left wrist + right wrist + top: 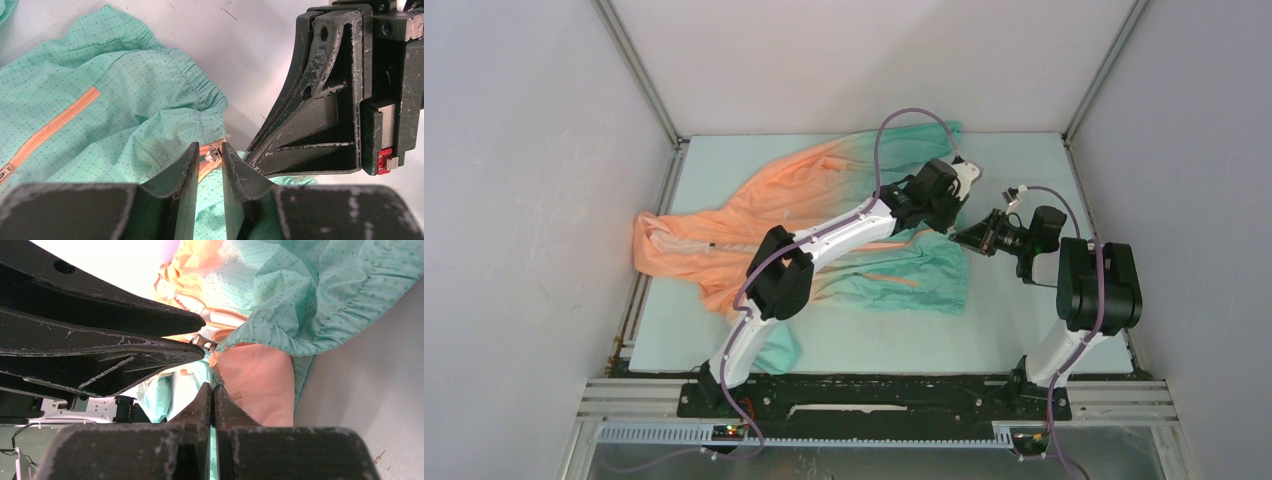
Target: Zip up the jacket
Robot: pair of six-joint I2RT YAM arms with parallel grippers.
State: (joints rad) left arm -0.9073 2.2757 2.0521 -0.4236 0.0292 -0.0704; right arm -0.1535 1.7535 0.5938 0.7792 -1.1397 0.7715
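Jacket: the peach-to-teal jacket [764,215] lies crumpled across the pale table [1034,160], with its orange half to the left and its teal half to the right, where both arms meet.
Step in hand: judged to be just before the pull, with the slider low on the zipper near the gathered hem [195,87].
Left gripper: the left gripper [209,146] reaches across the jacket, its jaws narrowed to a slim gap, and its tips stand open around the small metal zipper pull [214,153].
Right gripper: the right gripper [213,388] has its jaws pressed together just below the pull and appears to clamp the peach zipper tape at the jacket's bottom edge.
Doing it well: the right gripper should anchor the hem and keep the tape taut while the left draws the pull straight along the teeth, away from the hem.
Risk: loose teal folds crowd the slider and could snag, and a thin grip on the pull may slip.
Nearby: an orange pocket strip [55,125] lies well apart from the slider.
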